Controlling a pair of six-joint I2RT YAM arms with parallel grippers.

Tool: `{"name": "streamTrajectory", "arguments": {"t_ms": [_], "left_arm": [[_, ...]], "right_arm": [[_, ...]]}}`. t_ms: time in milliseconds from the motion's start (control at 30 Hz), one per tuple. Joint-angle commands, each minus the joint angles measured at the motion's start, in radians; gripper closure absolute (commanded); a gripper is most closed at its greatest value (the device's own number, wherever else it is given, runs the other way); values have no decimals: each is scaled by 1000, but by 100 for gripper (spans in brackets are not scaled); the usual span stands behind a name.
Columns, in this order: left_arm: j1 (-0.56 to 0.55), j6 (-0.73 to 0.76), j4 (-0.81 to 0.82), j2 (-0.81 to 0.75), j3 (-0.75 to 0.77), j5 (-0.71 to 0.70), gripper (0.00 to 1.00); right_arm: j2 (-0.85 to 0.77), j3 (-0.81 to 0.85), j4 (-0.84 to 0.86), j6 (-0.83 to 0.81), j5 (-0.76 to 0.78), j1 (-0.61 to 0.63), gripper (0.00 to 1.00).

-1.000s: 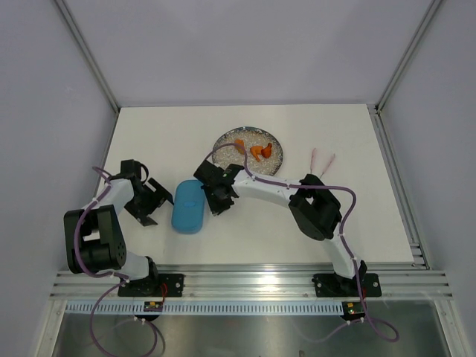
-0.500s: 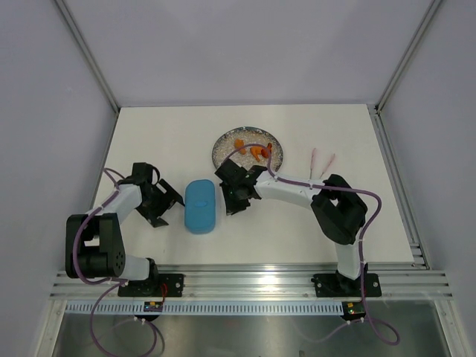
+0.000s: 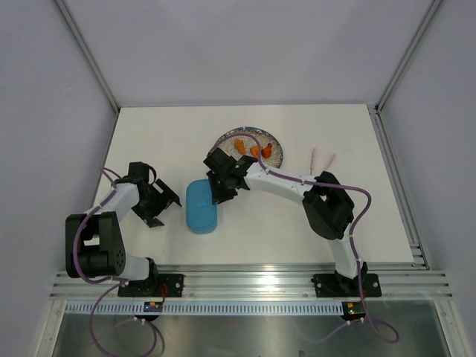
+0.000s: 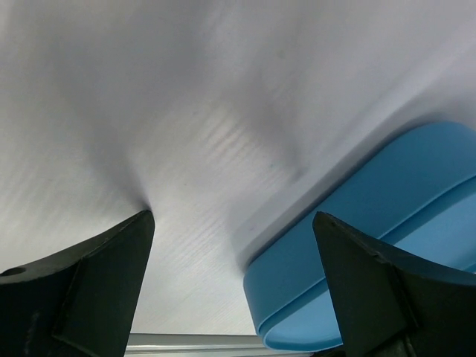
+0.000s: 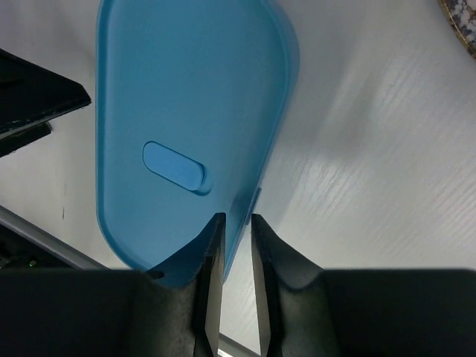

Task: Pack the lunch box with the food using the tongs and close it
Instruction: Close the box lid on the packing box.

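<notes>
Lunch box [image 3: 201,208]: smooth blue plastic, rounded-oblong, sits on the matte white worktop [image 3: 149,134] between the two arms. Its flat lid [image 5: 186,89] is on, with a shallow oval recess [image 5: 175,164] off-centre.

Left pincer [image 4: 232,219]: released, black wedge-shaped jaws spread wide with bare worktop and the box's end showing between them. The box's rounded end lies just off the right-hand jaw and doesn't touch it.

Right pincer [image 5: 234,219]: jaws nearly together, with a narrow slit between them. The box's long rim edge runs into that slit. Can't tell if it's pinching the rim or just sitting over it.

Round speckled glass plate [image 3: 260,132] is behind the box, with small irregular orange chunks [image 3: 260,151] on it. Tongs [image 3: 322,158], a thin pale pink V with slim arms, lie on the worktop to the right of the plate, with neither pincer on them.
</notes>
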Motion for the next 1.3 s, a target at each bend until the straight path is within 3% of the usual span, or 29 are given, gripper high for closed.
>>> {"name": "streamTrajectory", "arguments": {"t_ms": [0,267,400,700,967,1267], "left_arm": [[29,44,-34,-56,55,-62,7],[34,93,-91,-156,113,-148,7],[32,130,-88,-190,126,-120,7],[22,147,-48,-141,109,-45,10],[22,136,-16,-106,84,-17,10],[22,121,17,-59,63,36,11]], "right_arm": [[25,52,-30,-22,5,10,72],[-36,13,-36,-21,82,4,72],[-23,39,-55,-27,100,2,68],[-36,44,-18,-4,67,-44,59],[-35,-10,77,42,-67,-65,59],[-27,-36,120,67,-91,-65,63]]}}
